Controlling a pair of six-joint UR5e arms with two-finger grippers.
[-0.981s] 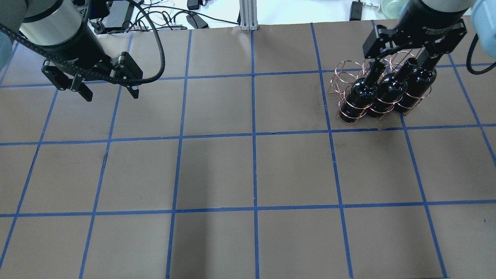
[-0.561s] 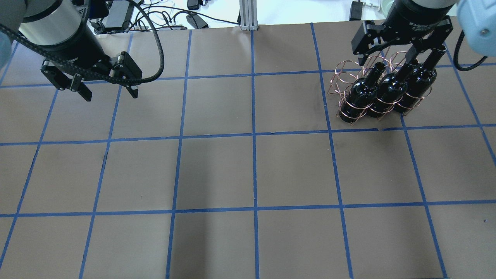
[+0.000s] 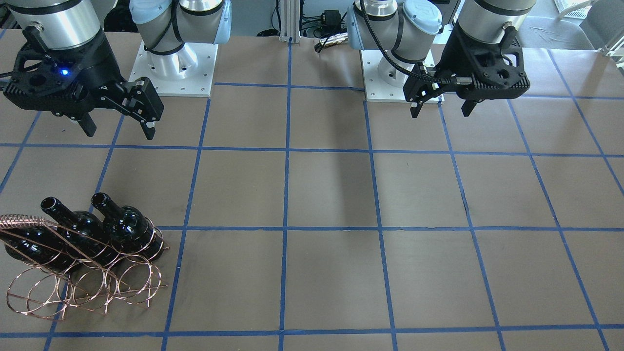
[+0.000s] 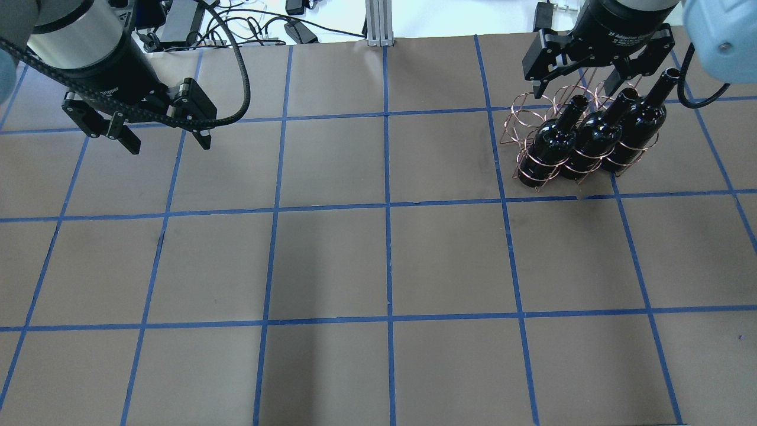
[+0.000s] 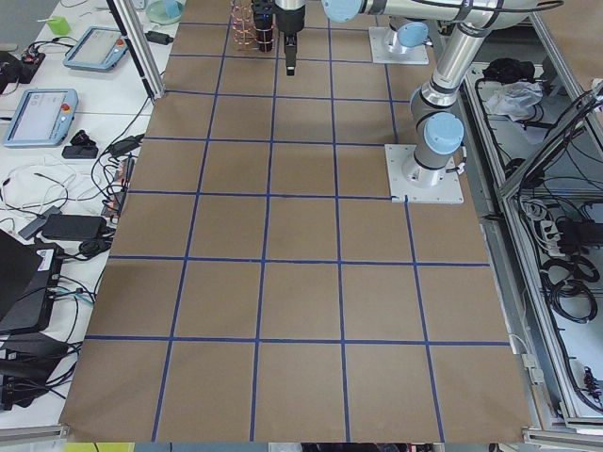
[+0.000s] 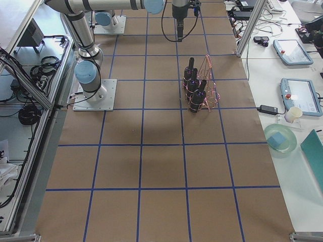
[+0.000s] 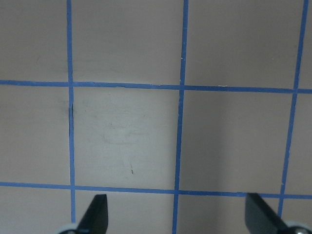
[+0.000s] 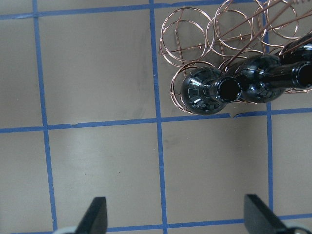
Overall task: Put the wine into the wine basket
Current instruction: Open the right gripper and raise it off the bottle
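So all three bottles are standing upright in the basket, side by side and filling the row of hoops on the robot's side. The basket sits out on the right side of the table. The right gripper hangs up above it, clear of the bottle necks, jaws spread wide and gripping nothing. The left gripper is well apart over the table's left side, also spread wide, just bare table under it.

"2F Adaptive" on right gripper
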